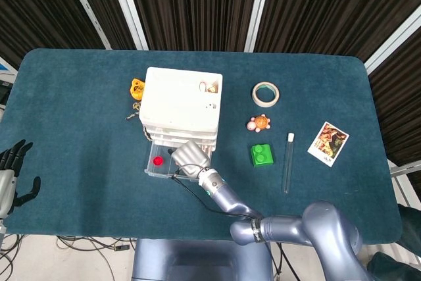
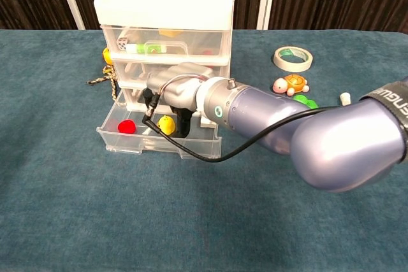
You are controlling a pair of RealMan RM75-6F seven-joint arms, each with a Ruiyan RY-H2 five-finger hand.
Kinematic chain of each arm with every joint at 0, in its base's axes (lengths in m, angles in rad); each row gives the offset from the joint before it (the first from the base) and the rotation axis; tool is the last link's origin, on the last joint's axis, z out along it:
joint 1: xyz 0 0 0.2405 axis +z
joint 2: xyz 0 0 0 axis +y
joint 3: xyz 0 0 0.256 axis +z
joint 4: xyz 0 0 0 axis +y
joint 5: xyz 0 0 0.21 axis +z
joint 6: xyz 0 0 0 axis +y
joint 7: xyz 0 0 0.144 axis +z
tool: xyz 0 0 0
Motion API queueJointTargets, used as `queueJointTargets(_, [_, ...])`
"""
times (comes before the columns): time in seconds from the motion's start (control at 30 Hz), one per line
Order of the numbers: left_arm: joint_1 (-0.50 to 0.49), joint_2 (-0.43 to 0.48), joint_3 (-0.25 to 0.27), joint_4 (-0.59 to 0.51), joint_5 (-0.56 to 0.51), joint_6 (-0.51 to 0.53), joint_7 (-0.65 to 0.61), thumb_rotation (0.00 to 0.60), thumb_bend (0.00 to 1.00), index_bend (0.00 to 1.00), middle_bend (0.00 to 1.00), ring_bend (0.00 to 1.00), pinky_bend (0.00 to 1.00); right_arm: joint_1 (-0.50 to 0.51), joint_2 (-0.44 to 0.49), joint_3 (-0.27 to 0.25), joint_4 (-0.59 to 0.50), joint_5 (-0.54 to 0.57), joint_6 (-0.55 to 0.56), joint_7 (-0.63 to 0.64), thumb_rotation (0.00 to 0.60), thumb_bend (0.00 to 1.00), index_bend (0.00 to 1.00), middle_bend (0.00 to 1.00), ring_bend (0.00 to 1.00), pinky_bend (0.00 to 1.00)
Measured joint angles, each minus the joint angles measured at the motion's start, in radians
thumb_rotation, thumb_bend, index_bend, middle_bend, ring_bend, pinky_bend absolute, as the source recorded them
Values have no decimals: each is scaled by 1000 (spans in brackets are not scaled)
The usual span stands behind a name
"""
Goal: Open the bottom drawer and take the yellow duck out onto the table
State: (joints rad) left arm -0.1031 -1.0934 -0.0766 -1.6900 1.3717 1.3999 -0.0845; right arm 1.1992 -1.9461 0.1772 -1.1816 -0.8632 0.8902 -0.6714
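Head view: bottom drawer (image 1: 158,166) of the white drawer unit (image 1: 181,104) is pulled out, a red piece (image 1: 157,160) inside. Right hand (image 1: 191,158) covers the duck. Left hand (image 1: 12,174) idle, fingers spread, at surface (image 1: 79,129) edge.

Chest view: right hand (image 2: 178,97) reaches into the drawer (image 2: 159,143), fingers (image 2: 183,122) touching the yellow duck (image 2: 166,124); grip cannot be judged.

Duck (image 2: 166,124) in open bottom drawer (image 2: 131,142)
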Motion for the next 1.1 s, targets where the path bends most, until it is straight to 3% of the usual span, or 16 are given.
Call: queueJointTargets(1.1, [0, 2, 2, -1, 0, -2, -3, 600, 477, 60, 0, 0, 0, 9, -74, 55, 137, -5, -81, -34, 600, 371, 437, 1000, 1000, 1000])
